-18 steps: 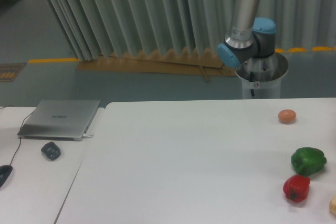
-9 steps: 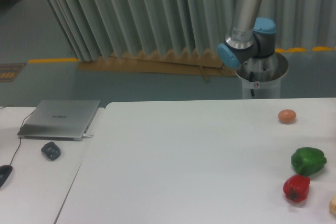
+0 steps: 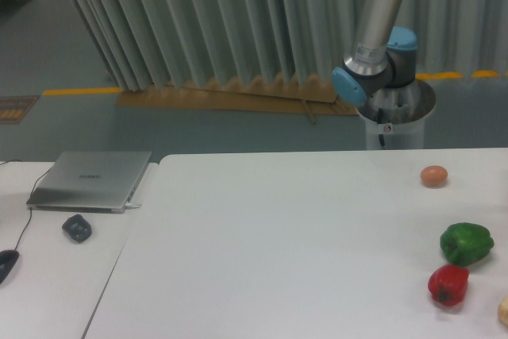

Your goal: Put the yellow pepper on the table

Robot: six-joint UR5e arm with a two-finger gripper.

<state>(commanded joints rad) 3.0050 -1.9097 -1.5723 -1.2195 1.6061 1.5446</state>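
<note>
Gripper out of shot, folks. Only the arm shows, rising behind the far edge of the table and running off the top of the picture, so I cannot tell how wide the fingers stand or whether they carry anything.

And the yellow pepper? No clear sight of it. Down in the bottom right corner a pale sliver pokes in at the frame edge, resting on the table. It might be our pepper, but far too little of it shows to call it. Just beside it sits the red pepper, with the green pepper close behind that, and a small brown egg further back, well apart from both. Off to the left, on the desk, lies a shut laptop.

Judging from its two neighbours, expect a light, hollow thing with glossy, slippery skin and firm walls that would dent under a hard squeeze. My pick would be to take it across the widest part of the body, fingers seated in the grooves between lobes rather than on the crowns, with moderate pressure. The stem looks like too small and weak a handle. Lobed bottoms can rock, so a low, gentle set-down seems wise.
</note>
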